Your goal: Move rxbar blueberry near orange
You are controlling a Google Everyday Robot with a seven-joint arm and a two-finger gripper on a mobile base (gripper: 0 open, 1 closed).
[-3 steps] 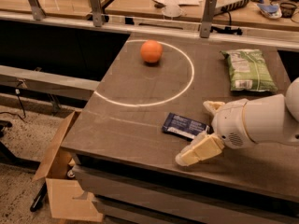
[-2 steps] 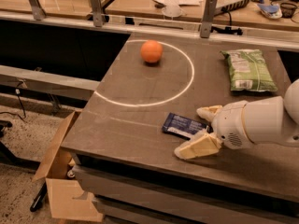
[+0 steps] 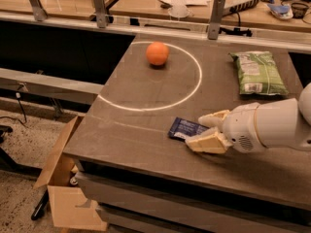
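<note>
Gripper (image 3: 208,130), low over the near right part of the table (image 3: 141,140), hangs with its two pale fingers (image 3: 214,118) nearly shut, one on either side of the right end of the rxbar blueberry (image 3: 184,128); from my console I judge them not yet closed on it. Behind it the white arm (image 3: 277,125) reaches in from the right edge. The bar lies flat, just outside the near rim of the white circle (image 3: 198,76) painted on the tabletop, while the orange (image 3: 157,53) sits well apart, inside the circle's far side. A green chip bag (image 3: 257,73) rests at the far right, and a cardboard box (image 3: 60,178) stands open on the floor to the left. My worry from here: the wrapper is thin and flat, so the fingers could close above it or nudge it aside rather than catch it, and a weak pinch on one end could let it swing or drop on the way over. Coming in too fast near the fruit could set it rolling. The bar's white print and the bag's pale label are too small for me to read.
</note>
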